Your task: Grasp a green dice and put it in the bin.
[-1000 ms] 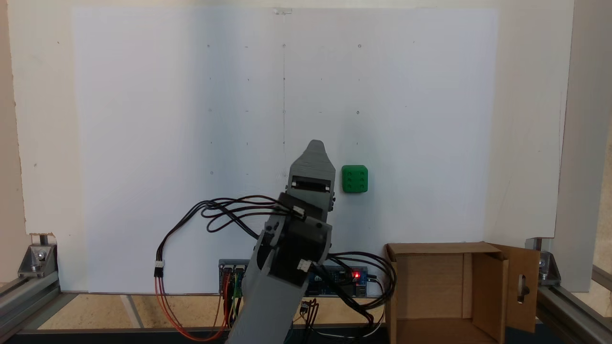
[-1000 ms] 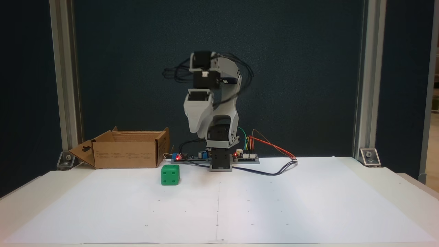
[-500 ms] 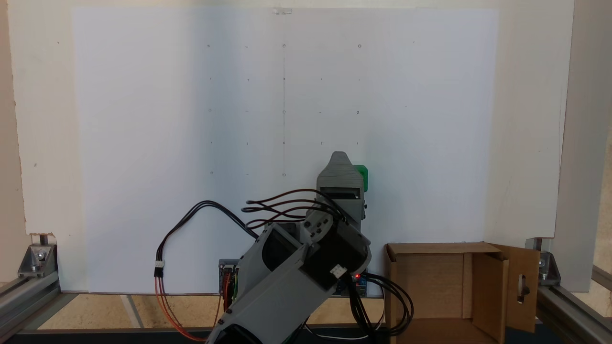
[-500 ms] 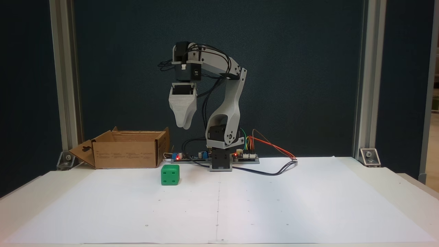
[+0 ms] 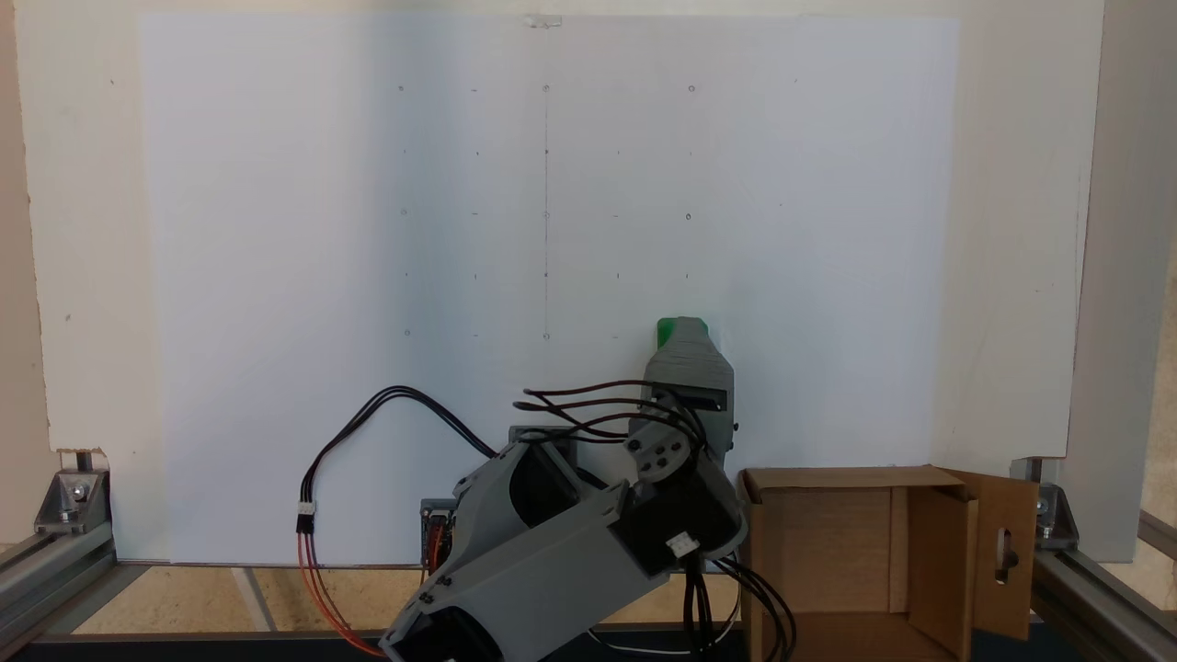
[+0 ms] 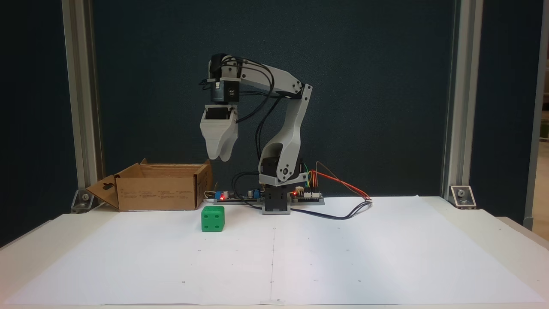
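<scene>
Nothing can be read. The brown corrugated cardboard box (image 6: 158, 187) carries rows of small dark print on its front wall, too small to make out.

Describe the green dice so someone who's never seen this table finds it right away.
Start at the white paper sheet covering the table, then find the brown cardboard bin at its back left in the front-facing fixed view. Just right of it sits the green dice, the lone bright green cube.
</scene>
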Controlling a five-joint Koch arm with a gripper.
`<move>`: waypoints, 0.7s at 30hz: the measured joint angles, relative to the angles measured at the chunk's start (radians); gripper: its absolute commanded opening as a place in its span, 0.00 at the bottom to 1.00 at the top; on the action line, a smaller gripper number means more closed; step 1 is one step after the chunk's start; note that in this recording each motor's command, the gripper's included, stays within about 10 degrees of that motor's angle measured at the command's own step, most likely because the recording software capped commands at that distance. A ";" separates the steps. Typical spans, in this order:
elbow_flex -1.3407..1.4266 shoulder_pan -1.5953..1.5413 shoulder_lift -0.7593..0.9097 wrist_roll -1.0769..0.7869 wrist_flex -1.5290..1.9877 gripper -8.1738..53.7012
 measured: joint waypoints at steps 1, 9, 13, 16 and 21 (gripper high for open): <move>0.000 0.005 -0.002 0.000 -0.002 0.94; 0.003 0.015 -0.015 -0.101 -0.017 0.94; 0.028 0.015 -0.031 -0.124 -0.051 0.94; 0.054 0.017 -0.035 -0.129 -0.063 0.94; 0.132 0.014 -0.040 -0.129 -0.107 0.94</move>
